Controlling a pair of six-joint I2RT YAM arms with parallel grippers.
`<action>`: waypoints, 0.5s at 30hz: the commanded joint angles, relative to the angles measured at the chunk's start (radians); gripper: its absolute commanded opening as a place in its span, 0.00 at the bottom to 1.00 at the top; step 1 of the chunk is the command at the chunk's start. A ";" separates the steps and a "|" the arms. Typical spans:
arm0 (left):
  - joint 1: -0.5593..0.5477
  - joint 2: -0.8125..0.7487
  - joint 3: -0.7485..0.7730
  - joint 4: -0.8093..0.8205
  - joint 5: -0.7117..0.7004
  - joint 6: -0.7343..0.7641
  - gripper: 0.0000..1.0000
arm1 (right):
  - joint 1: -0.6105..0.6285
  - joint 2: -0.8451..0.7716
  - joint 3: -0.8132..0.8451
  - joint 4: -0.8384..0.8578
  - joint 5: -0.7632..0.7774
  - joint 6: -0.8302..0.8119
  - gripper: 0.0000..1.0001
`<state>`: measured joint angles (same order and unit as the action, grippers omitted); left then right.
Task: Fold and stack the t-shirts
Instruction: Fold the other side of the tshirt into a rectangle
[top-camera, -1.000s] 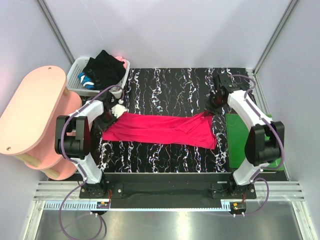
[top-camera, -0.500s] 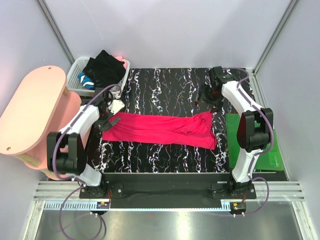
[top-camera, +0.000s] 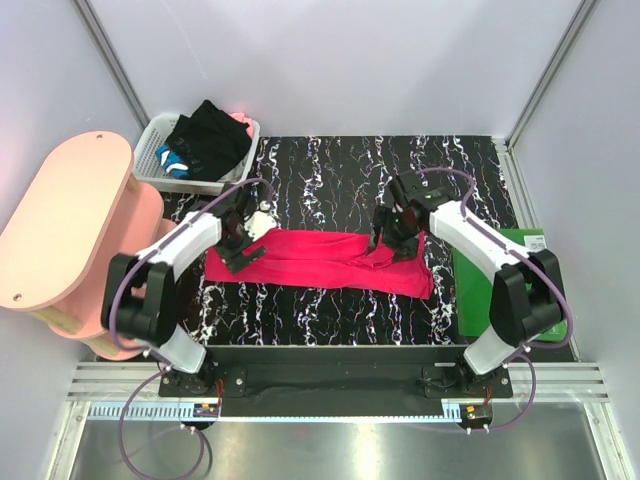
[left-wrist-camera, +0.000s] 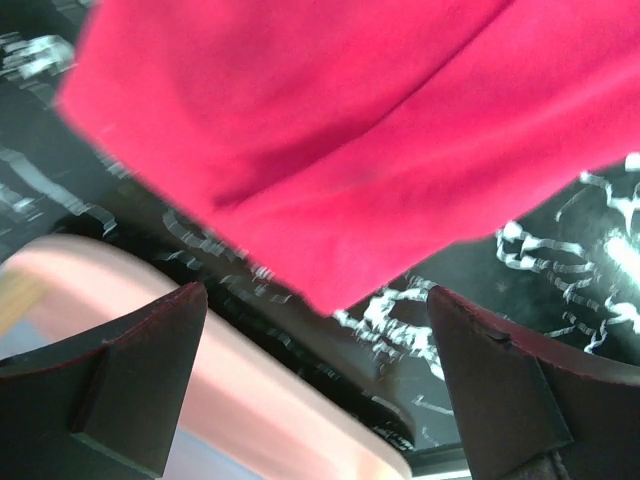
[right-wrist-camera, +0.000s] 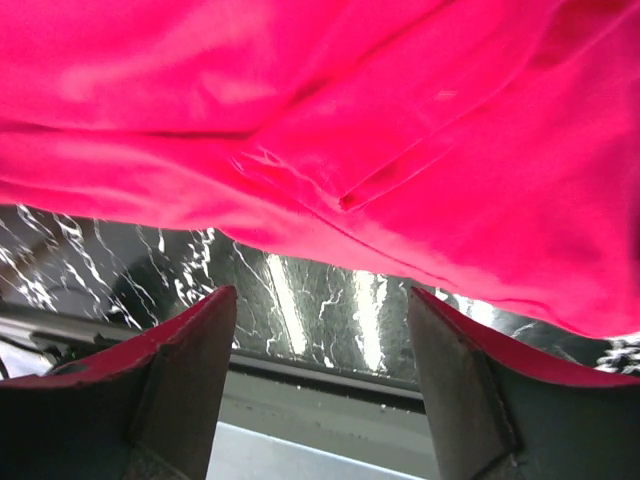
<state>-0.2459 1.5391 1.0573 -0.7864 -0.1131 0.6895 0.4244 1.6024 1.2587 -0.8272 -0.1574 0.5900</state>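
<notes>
The pinkish-red t-shirt (top-camera: 320, 258) lies as a long folded strip across the middle of the black marbled table (top-camera: 330, 170). My left gripper (top-camera: 240, 246) hovers over the strip's left end, open. In the left wrist view the red t-shirt (left-wrist-camera: 330, 130) fills the top, and nothing sits in the left gripper (left-wrist-camera: 315, 385). My right gripper (top-camera: 389, 233) hangs over the strip's right part, open. The right wrist view shows the shirt's (right-wrist-camera: 330, 120) creased cloth above the empty right gripper (right-wrist-camera: 320, 360). The black t-shirt (top-camera: 212, 138) lies heaped in the basket.
A white slotted basket (top-camera: 152, 166) stands at the far left corner. The green mat (top-camera: 488, 285) lies flat at the table's right edge. A pink oval stool (top-camera: 65, 225) stands left of the table. Light walls close the back and sides.
Both grippers opened above the red shirt's ends. The left moved right over the left end; the right drew back, then swung left over the shirt.
</notes>
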 joint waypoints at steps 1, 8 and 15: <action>-0.001 0.122 0.064 0.061 -0.014 -0.039 0.99 | 0.030 0.039 -0.021 0.080 -0.042 0.056 0.73; 0.016 0.196 0.036 0.122 -0.040 -0.048 0.99 | 0.039 0.094 -0.032 0.112 -0.028 0.060 0.58; 0.036 0.200 0.012 0.150 -0.057 -0.042 0.99 | 0.037 0.159 -0.021 0.151 -0.057 0.071 0.43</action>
<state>-0.2253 1.7409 1.0821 -0.6880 -0.1425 0.6529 0.4538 1.7325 1.2243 -0.7219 -0.1871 0.6460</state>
